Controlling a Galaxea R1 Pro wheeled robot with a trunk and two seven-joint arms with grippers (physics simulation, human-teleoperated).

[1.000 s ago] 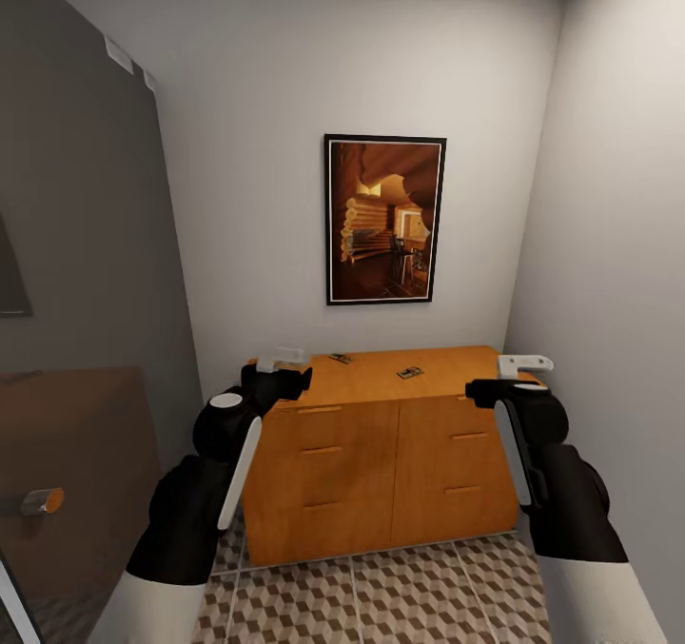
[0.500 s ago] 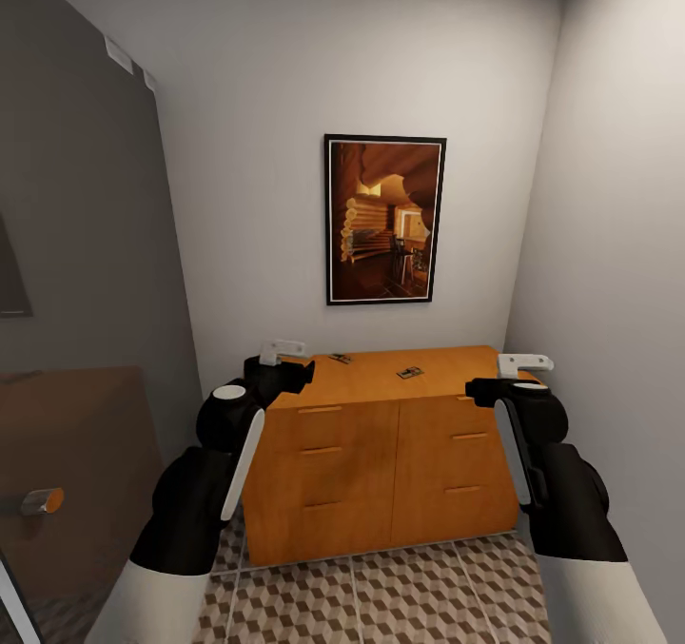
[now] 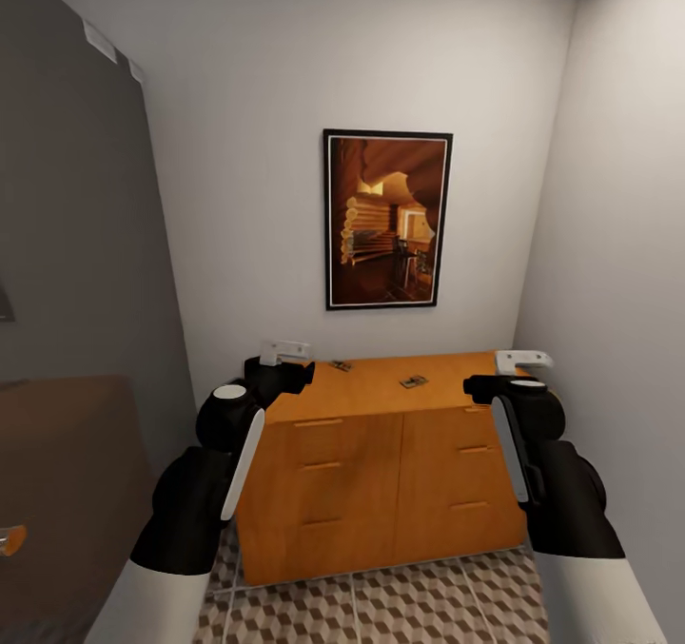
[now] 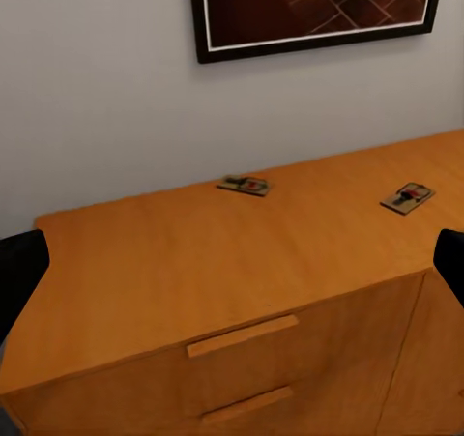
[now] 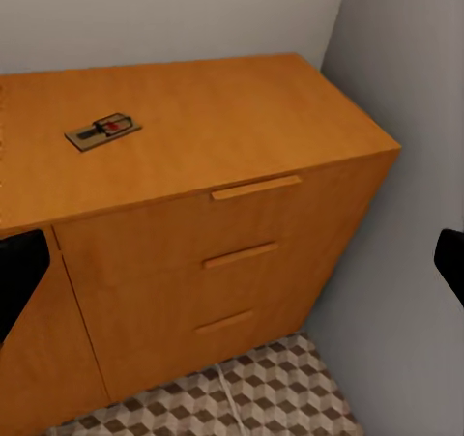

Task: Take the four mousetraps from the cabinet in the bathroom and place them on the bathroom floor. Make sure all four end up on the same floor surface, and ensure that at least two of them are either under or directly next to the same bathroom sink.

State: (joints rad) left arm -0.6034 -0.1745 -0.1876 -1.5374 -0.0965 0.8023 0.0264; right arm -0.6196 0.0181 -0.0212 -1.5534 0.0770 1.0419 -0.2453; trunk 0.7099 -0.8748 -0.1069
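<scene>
1. Orange-brown cabinet (image 3: 381, 463) against the back wall, in the corner by the right wall, smooth flat top, drawers with wooden bar handles (image 3: 318, 423).
2. Two mousetraps on the cabinet top, well apart: one mousetrap (image 3: 340, 365) toward the back edge near the wall, the other mousetrap (image 3: 413, 380) nearer the middle of the top. Same two seen from the left wrist camera at (image 4: 244, 185) and (image 4: 408, 197); the second one alone from the right wrist camera at (image 5: 102, 130).
3. Remaining two mousetraps: cannot tell where.
4. Left gripper (image 3: 283, 351) raised at the cabinet's left front corner, over the edge of the top, holding nothing; dark fingers (image 4: 21, 272) at both sides of the left wrist view, spread wide.
5. Right gripper (image 3: 522, 361) raised at the cabinet's right front corner, beside the right wall, holding nothing; dark fingers (image 5: 19, 274) at both sides of the right wrist view, spread wide.
6. Framed picture (image 3: 386, 219) on the back wall above the cabinet.
7. Bathroom floor (image 3: 381, 606) with the cube-pattern tiles in front of the cabinet.
</scene>
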